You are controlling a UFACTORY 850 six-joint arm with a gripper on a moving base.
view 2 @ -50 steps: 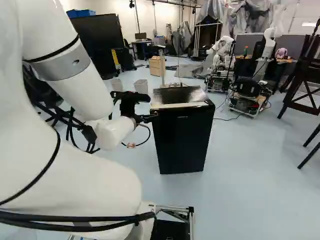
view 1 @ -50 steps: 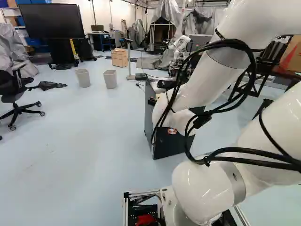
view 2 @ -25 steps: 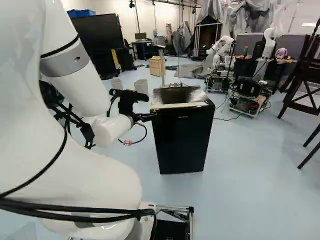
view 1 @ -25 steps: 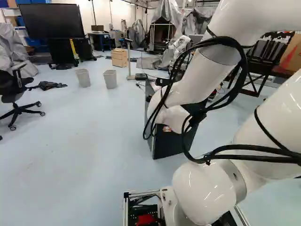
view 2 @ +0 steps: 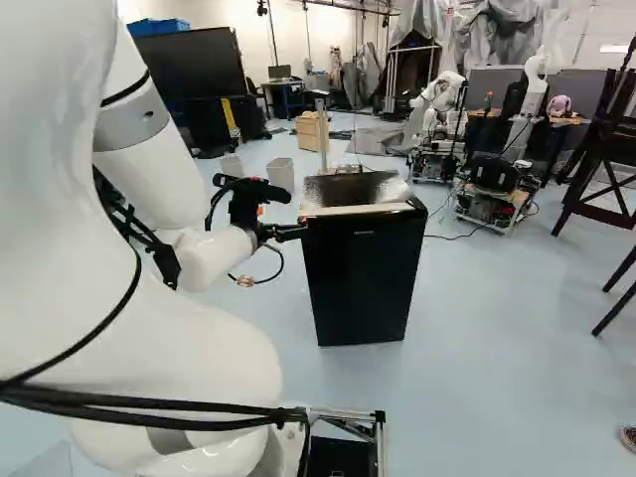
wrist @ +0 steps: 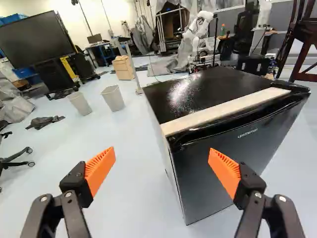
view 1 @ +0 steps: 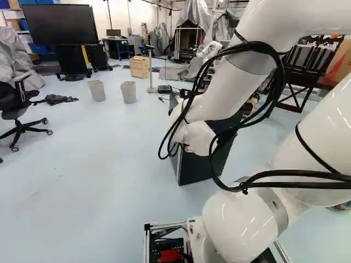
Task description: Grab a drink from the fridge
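"What does my arm [view 1: 236, 224] look like?"
"From my desk I see glossy, rounded white tubes, grey collars [view 2: 139, 126] and looping black cables [view 1: 279, 76]. Nearest me, a silver-edged base."
"And my gripper [view 2: 296, 233]?"
"Black, with silver screws [wrist: 282, 199] and ribbed, wedge-shaped orange pads [wrist: 100, 169]."

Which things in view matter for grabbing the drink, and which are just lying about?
Part of the job:
- black fridge, door shut, any drink inside hidden
- white arm
- open end effector

Just lying about:
- one bin, a second bin
- wooden drawers
- large screen
- office chair
- dark cloth
- another robot
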